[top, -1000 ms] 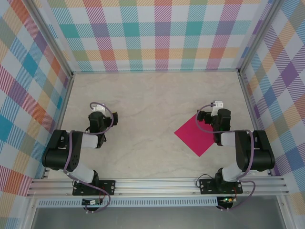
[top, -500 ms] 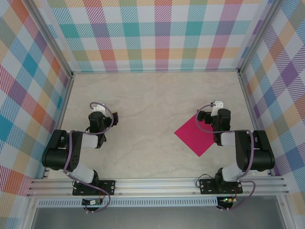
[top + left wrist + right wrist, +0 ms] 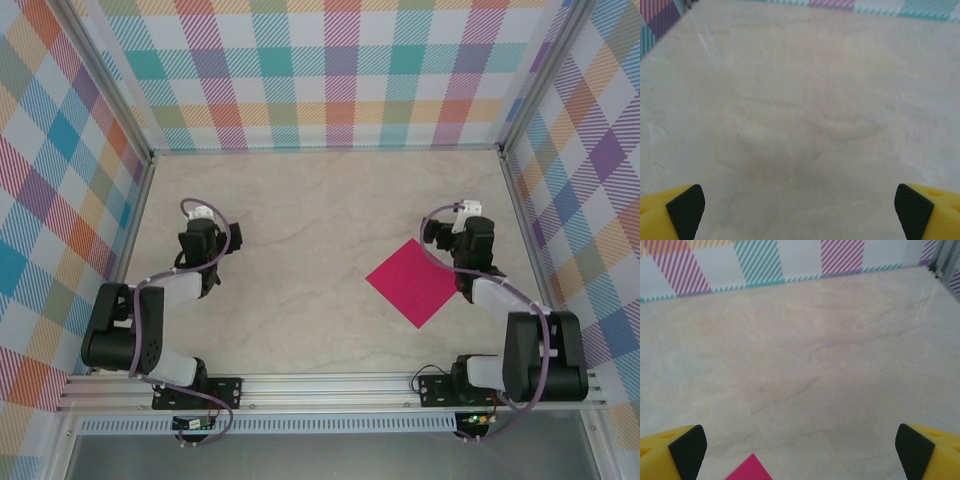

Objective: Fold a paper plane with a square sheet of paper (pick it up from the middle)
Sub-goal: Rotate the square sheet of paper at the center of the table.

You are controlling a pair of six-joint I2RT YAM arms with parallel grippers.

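Seen by the top external camera, the square sheet of magenta-pink paper (image 3: 412, 283) is lying flat on the pale, marble-patterned tabletop (image 3: 300, 215). It is turned like a diamond in the right half, well apart from the left arm. Its right corner is reaching the right arm's forearm, and I cannot tell whether it is slipping beneath or stopping just beside it. The left gripper (image 3: 203, 225) is pointing toward the far checked pastel wall (image 3: 340, 70), with its arm folding back at the elbow near the left side. The right gripper (image 3: 455, 228) is hovering just beyond the sheet's far-right edge, with its arm stretching forward from the base. From above, the black wrist housings are covering both sets of jaws, so their spread is unreadable here.

In the left wrist view, the bottom corners are cutting off the 2 yellow fingers (image 3: 667, 217), leaving just their tips with black textured pads (image 3: 686, 210). The left gripper (image 3: 800, 210) is standing wide open over bare tabletop.

In the right wrist view, the right gripper (image 3: 801, 449) is likewise gaping wide, its fingers cropped the same way. 1 small corner of the sheet (image 3: 752, 469) is poking up from the bottom edge, nearer the left pad and touching neither.
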